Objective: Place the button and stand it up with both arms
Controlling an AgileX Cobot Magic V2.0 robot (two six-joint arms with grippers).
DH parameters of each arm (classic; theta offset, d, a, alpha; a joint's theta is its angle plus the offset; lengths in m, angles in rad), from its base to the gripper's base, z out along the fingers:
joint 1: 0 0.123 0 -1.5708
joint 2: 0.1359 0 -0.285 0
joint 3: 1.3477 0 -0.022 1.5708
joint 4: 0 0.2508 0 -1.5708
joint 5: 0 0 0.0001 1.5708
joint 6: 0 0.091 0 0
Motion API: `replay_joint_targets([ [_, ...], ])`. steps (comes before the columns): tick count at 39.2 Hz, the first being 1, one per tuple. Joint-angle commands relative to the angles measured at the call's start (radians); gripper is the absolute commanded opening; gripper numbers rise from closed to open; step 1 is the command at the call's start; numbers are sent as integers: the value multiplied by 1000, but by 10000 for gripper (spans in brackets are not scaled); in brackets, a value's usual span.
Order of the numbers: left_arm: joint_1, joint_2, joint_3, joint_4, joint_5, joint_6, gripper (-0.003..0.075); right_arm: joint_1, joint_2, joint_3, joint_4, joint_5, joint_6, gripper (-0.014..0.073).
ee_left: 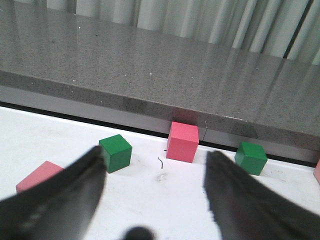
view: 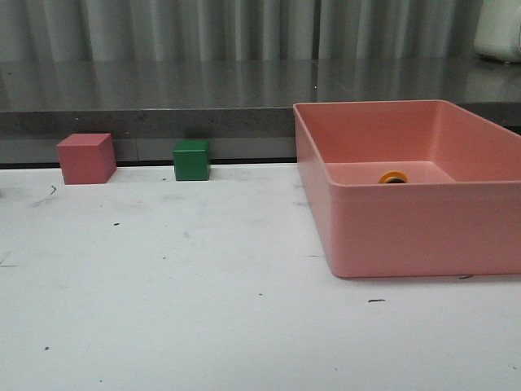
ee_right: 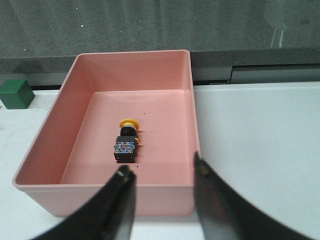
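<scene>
The button [ee_right: 127, 141] lies on its side on the floor of a pink bin [ee_right: 105, 199], yellow cap toward the far wall, dark base with blue bits toward me. In the front view only its yellow cap [view: 393, 177] shows over the bin's near wall [view: 423, 232]. My right gripper [ee_right: 162, 169] is open and empty, hovering above the bin's near wall, short of the button. My left gripper [ee_left: 155, 172] is open and empty over the white table, facing the cubes. Neither arm shows in the front view.
A pink cube [view: 85, 158] and a green cube [view: 191, 160] stand at the table's back edge, below a grey ledge [view: 146, 98]. The left wrist view shows two green cubes [ee_left: 115, 152] [ee_left: 251, 157] and two pink cubes [ee_left: 182, 141] [ee_left: 40, 176].
</scene>
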Motion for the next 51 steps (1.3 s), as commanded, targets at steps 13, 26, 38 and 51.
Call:
replay_joint_targets([
  [13, -8, 13, -1, -3, -79, -2, 692, -6, 248, -86, 0, -258, -9, 634],
  [26, -8, 13, -1, -3, -79, -2, 692, 135, 691, -355, 1, -232, -9, 634],
  [38, -8, 13, -1, -3, -80, -2, 692, 157, 1055, -661, 33, 18, 35, 634],
  [51, -8, 13, -1, -3, -80, -2, 692, 131, 1348, -924, 30, 186, 96, 634],
])
